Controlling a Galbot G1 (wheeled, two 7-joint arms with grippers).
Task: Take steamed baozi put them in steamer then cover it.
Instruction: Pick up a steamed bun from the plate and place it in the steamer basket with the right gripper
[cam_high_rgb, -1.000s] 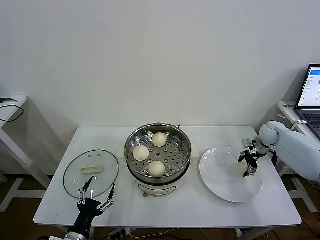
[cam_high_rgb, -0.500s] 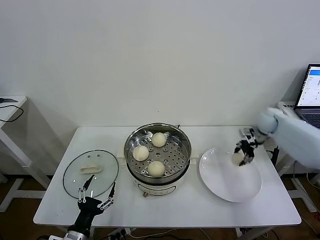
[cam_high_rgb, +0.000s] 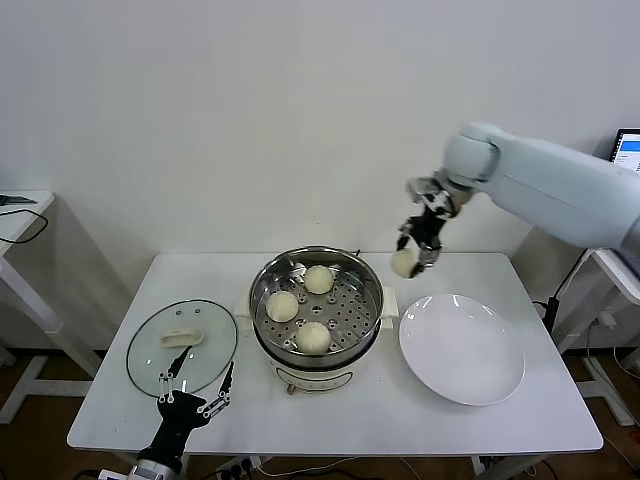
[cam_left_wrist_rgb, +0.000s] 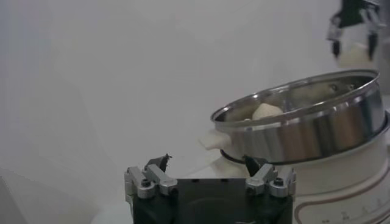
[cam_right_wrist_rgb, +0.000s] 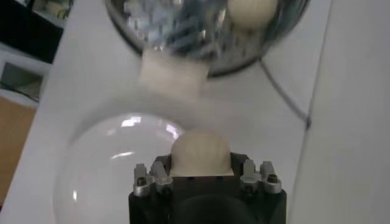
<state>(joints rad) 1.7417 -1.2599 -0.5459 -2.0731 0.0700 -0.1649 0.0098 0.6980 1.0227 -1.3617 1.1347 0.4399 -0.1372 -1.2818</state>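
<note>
Lifted off the plate (cam_high_rgb: 462, 350), right gripper (cam_high_rgb: 418, 250) clamping baozi (cam_high_rgb: 404, 263) above gap between steamer (cam_high_rgb: 316, 305) and plate, left gripper (cam_high_rgb: 190, 393) splayed open by cover (cam_high_rgb: 182, 345).

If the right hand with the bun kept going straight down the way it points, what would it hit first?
Probably the bare table between the steamer and the plate; the right hand holding the baozi hangs above there, though depth is unclear.

Right gripper (cam_high_rgb: 412, 251) raised, clamped; left gripper (cam_high_rgb: 190, 388) spread, low.

No readable text anywhere. Steamer (cam_left_wrist_rgb: 341, 182) base has faint scale ticks and tiny marks near its lower edge, too small to read. Laptop screen (cam_high_rgb: 630, 145) content illegible.
</note>
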